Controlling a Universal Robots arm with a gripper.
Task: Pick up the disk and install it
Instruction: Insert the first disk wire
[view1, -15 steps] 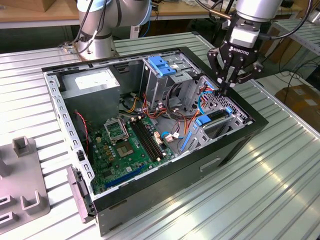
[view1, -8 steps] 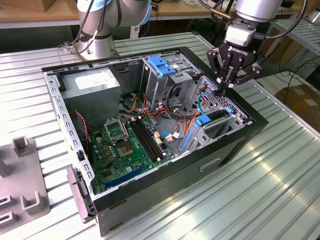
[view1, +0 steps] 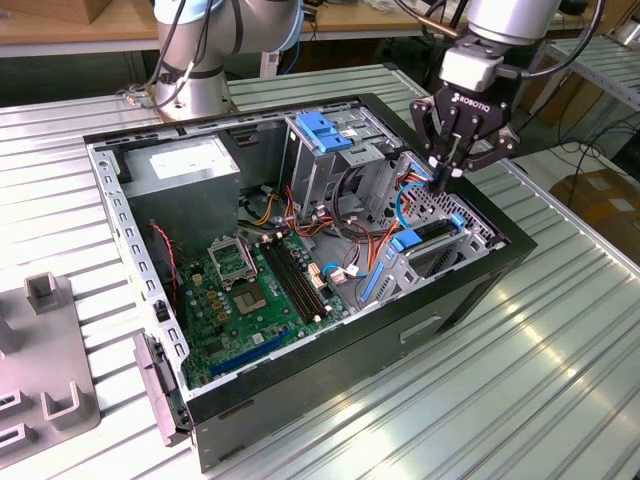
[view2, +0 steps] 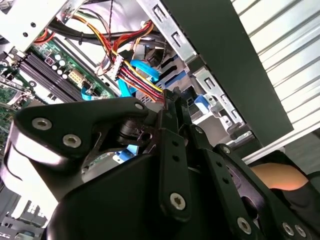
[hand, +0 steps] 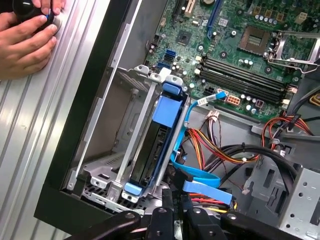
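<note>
The disk (hand: 152, 152) sits on edge in the drive cage at the corner of the open computer case (view1: 470, 290). Blue rails run along its sides and a blue tab (hand: 166, 107) caps one end. In the exterior view the disk (view1: 428, 233) lies low in the cage on the exterior view's right. My gripper (view1: 446, 176) hangs just above that cage, a little behind the disk, with its fingers nearly closed and something thin between them. In both wrist views the black fingers (view2: 172, 130) (hand: 167, 207) point down beside blue and coloured cables.
The motherboard (view1: 255, 290) fills the case floor, and a grey power supply (view1: 185, 165) stands at the back. A bay with a blue latch (view1: 325, 130) rises mid-case. Loose cables (hand: 210, 150) run beside the cage. A person's hands (hand: 25, 40) rest on the slatted table outside the case.
</note>
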